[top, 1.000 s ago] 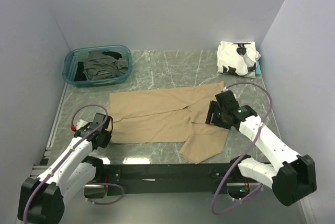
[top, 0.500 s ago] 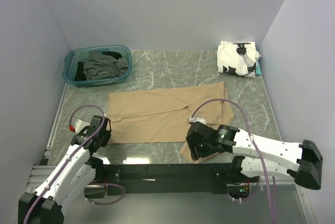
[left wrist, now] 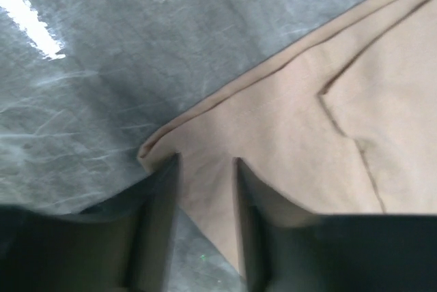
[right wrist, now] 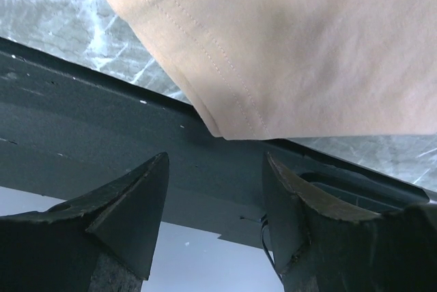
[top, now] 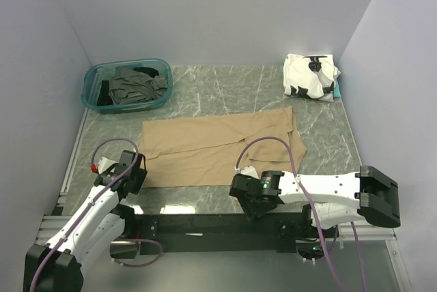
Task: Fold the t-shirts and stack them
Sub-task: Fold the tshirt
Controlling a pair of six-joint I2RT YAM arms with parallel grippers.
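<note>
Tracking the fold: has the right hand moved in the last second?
Yes. The right hand swung nearer and leftward, away from the white shirt.

I can read no text, label, brand, number or sign in any of my three views. The black patches on the white t-shirt (top: 311, 77) at the table's far right corner are too small for me to tell whether they hold any lettering. The tan t-shirt (top: 218, 150) shows only plain cloth and stitching up close.
</note>
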